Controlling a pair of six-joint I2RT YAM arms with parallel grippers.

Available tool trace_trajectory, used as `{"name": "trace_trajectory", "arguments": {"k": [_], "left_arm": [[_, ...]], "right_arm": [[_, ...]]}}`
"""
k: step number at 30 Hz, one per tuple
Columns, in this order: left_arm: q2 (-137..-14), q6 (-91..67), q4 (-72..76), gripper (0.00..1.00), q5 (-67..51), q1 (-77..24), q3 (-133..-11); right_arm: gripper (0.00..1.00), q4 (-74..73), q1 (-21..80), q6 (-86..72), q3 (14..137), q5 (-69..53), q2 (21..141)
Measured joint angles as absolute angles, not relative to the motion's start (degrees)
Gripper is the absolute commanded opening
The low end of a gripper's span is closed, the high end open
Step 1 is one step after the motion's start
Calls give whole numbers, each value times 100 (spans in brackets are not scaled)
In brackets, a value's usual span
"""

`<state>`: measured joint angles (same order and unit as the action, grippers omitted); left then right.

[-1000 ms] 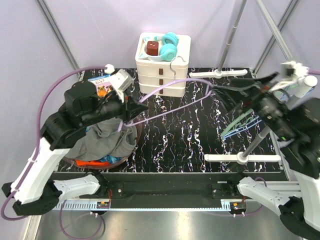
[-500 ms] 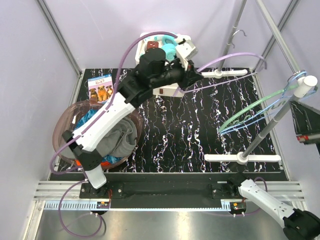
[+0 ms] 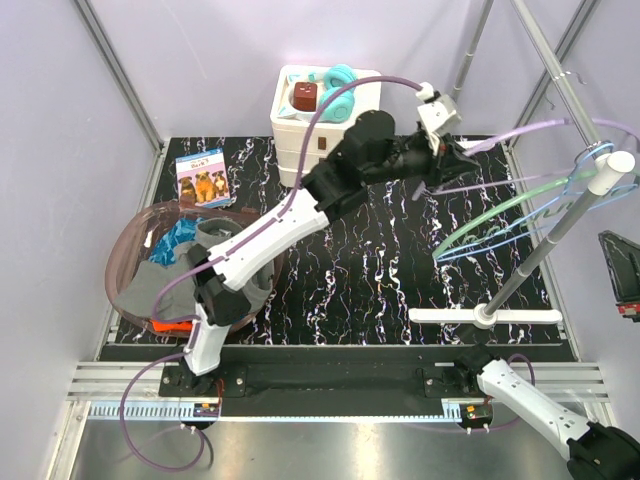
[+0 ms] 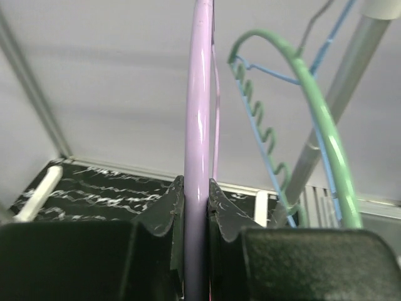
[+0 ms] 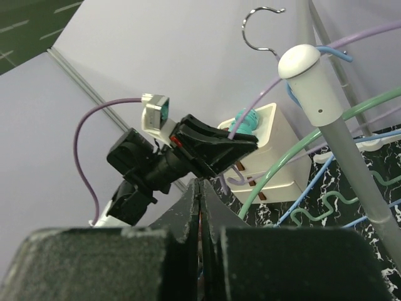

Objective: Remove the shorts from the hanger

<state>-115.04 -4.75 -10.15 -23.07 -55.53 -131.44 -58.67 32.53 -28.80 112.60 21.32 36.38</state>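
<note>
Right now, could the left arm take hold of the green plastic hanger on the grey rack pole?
Probably not yet: the left gripper is shut on the thin purple hanger, so it has no free grip. The green hanger hangs just ahead on the pole, nothing between.

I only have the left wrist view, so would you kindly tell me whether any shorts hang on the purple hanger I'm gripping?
Observer: None; from above, the purple hanger in the left gripper is bare.
Operator: Thank you, and where are the shorts?
Observer: In the basket at the left of the table, grey pair uppermost, blue pair and orange pair showing beside it.
Operator: And my right gripper?
Observer: Its wrist view shows the right gripper shut on nothing, facing the rack pole.
</note>
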Motion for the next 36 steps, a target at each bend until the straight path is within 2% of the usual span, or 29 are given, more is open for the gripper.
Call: {"name": "trace_trajectory", "arguments": {"k": [5,11,12,13,14,15,17,18,21,24,26,27,28,30,34,35,36], "left_arm": [[-11987,-655,-919,0,-2342,-5822,-13640],[-12084,-755,-943,1,-2324,-6001,-13625],[-12084,-760,-945,5,-2320,-6018,-13609],[-12084,-766,-939,12,-2311,-6036,-13568],[-12084,-786,-945,27,-2307,-6047,-13522],[-12079,-803,-950,36,-2292,-6060,-13447],[-11992,-836,-934,47,-2198,-6080,-13120],[-11935,-836,-972,58,-2154,-6080,-12969],[-11701,-851,-1249,69,-1942,-6080,-12512],[-11312,-862,-1594,75,-1686,-6073,-12149],[-10919,-858,-1747,79,-1509,-6073,-11911],[-10687,-858,-1824,97,-1433,-6073,-11795],[-10495,-847,-1865,99,-1376,-6073,-11727],[-9922,-867,-1992,99,-1216,-6073,-11622],[-8997,-978,-1955,99,-1087,-6073,-11410],[-8805,-1037,-1964,99,-1083,-6073,-11330],[-8486,-1168,-1900,99,-1068,-6073,-11113]], "right_arm": [[0,-6040,3253,-2895,11651,1984,3734],[2,-6429,3253,-2902,12466,1632,4233],[5,-6510,3253,-2902,12586,1535,4340],[6,-6600,3251,-2902,12691,1437,4449],[6,-6709,3253,-2899,12805,1334,4567],[6,-6810,3253,-2884,12921,1243,4700],[8,-6960,3253,-2821,13067,1076,4936],[8,-7011,3253,-2781,13080,1007,5024],[13,-7013,3253,-2670,12853,829,5133],[17,-6969,3253,-2613,12350,637,5081],[24,-6943,3253,-2613,12064,556,5037],[28,-6912,3253,-2602,11937,499,5011],[34,-6893,3253,-2602,11876,475,5004],[39,-6814,3253,-2545,11775,377,4987],[64,-6700,3253,-2462,11732,381,4934],[78,-6676,3253,-2462,11692,425,4890],[98,-6667,3253,-2467,11636,510,4825]]}}
